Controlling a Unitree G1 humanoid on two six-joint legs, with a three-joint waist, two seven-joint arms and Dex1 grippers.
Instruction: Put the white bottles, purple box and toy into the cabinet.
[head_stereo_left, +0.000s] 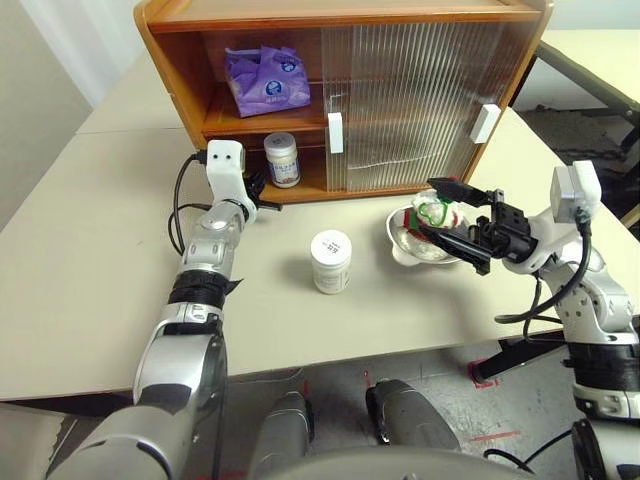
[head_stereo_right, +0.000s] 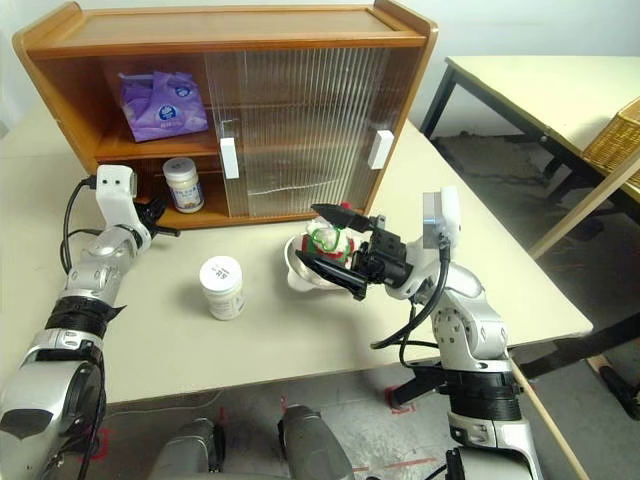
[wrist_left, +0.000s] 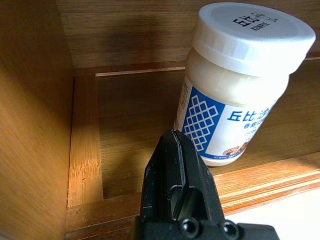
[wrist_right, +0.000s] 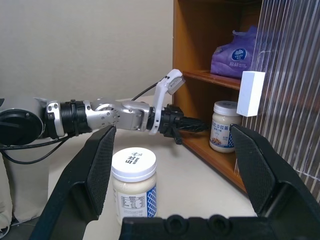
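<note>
While cabinet (head_stereo_left: 180, 90) holds purple box (head_stereo_left: 266, 80) and one white bottle (head_stereo_left: 282, 159) — toy (head_stereo_left: 432, 212) fills bowl (head_stereo_left: 400, 245).

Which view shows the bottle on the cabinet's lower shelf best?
The left wrist view: the shelved bottle is close up, lid and blue label readable. Both eye views show it small beside the left gripper; the right wrist view shows it partly behind the door handle.

Stood upright: one white bottle (head_stereo_left: 282, 158) on the lower shelf of the wooden cabinet (head_stereo_left: 340, 20), blue label outward, and a second white bottle (head_stereo_left: 331, 261) on the bench well out front. Lay crumpled on the upper shelf: the purple box (head_stereo_left: 266, 79). Sat in a white bowl (head_stereo_left: 400, 245) by the ribbed doors: the toy (head_stereo_left: 433, 211).
</note>
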